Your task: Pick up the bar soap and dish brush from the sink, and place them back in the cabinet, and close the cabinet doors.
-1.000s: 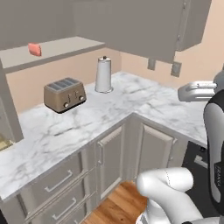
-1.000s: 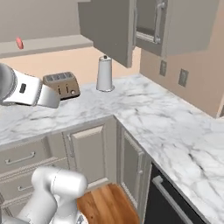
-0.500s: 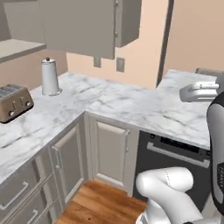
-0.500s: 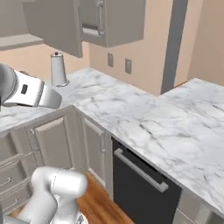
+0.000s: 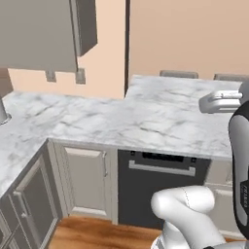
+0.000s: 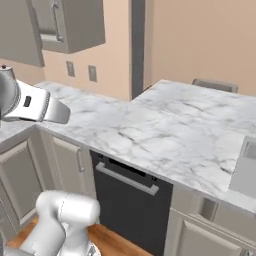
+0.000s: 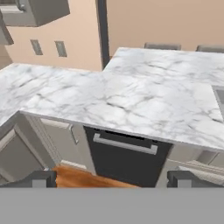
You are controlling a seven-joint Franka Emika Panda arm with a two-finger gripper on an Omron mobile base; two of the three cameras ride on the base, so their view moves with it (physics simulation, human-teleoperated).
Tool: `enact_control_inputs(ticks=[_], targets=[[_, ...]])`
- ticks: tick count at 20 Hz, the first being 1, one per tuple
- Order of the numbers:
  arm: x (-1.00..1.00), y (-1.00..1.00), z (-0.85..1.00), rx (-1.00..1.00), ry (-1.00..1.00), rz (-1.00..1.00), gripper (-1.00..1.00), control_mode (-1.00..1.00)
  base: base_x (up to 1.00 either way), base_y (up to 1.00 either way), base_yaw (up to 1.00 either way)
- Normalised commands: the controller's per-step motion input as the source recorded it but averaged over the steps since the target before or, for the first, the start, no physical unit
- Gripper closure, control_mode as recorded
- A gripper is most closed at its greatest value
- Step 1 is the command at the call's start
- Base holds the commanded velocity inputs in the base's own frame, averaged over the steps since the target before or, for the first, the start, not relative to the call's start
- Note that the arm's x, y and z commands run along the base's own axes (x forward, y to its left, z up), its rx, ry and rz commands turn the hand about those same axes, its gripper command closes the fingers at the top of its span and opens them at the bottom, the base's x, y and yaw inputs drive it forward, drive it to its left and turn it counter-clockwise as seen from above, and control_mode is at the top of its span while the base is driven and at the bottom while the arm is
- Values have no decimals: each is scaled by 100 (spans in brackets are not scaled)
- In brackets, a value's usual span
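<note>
Marble-veined white counter (image 7: pixel 131 100), glossy black dishwasher (image 7: pixel 124 159) with bar handle, hand (image 7: pixel 111 178) fingers spread apart

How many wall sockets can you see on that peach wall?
2. Both wall sockets sit side by side on the peach wall above the marble counter, just below the wall cabinet: one on the left, the other on the right. More may be out of view.

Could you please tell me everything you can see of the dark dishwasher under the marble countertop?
The dishwasher is a black, flat-fronted panel with a horizontal silver bar handle near its top. It looks closed. It sits under the white marble countertop, flush between greige base cabinets, reaching down to the wooden floor. Nothing touches its front.
</note>
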Motion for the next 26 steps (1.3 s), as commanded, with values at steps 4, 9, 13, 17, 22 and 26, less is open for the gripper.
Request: enact_control_inputs(ticks=[4,9,13,17,22,26], targets=[[0,0,0,0,0,0,-100,100,-6,-52,-34],[0,0,0,0,0,0,-100,100,0,-65,-19],[0,0,0,0,0,0,-100,100,0,-62,-20],[0,0,0,0,0,0,-100,100,0,-57,-23],[0,0,0,0,0,0,-100,100,10,-43,-27],[0,0,0,0,0,0,-100,100,24,-29,-34]])
